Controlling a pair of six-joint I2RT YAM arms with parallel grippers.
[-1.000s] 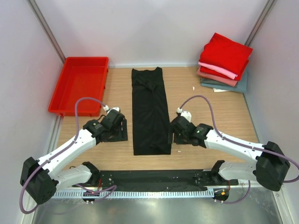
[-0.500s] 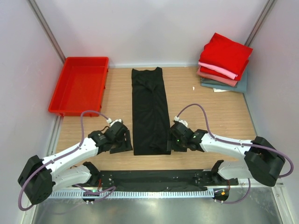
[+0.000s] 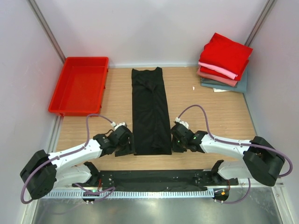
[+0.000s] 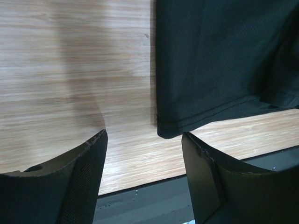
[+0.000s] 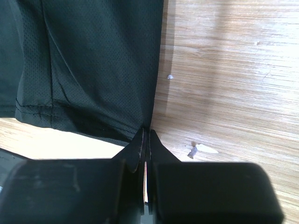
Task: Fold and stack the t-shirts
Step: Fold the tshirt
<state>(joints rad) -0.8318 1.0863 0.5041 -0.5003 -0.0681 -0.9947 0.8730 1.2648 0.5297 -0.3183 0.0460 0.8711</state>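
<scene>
Where the desk [image 3: 210, 107] spans the frame, a black shirt [image 3: 149, 112] lies flat as a long strip down its middle, and folded shirts [image 3: 224, 60] sit stacked at upper right. My left jaws stand open astride the strip's lower-left hem corner; my right jaws are closed, tips touching the lower-right hem edge.

top: high above near edge, looking down on whole table [image 3: 210, 107] | wrists: low, close, aimed downward | shared: black shirt [image 3: 150, 112] hem corners
</scene>
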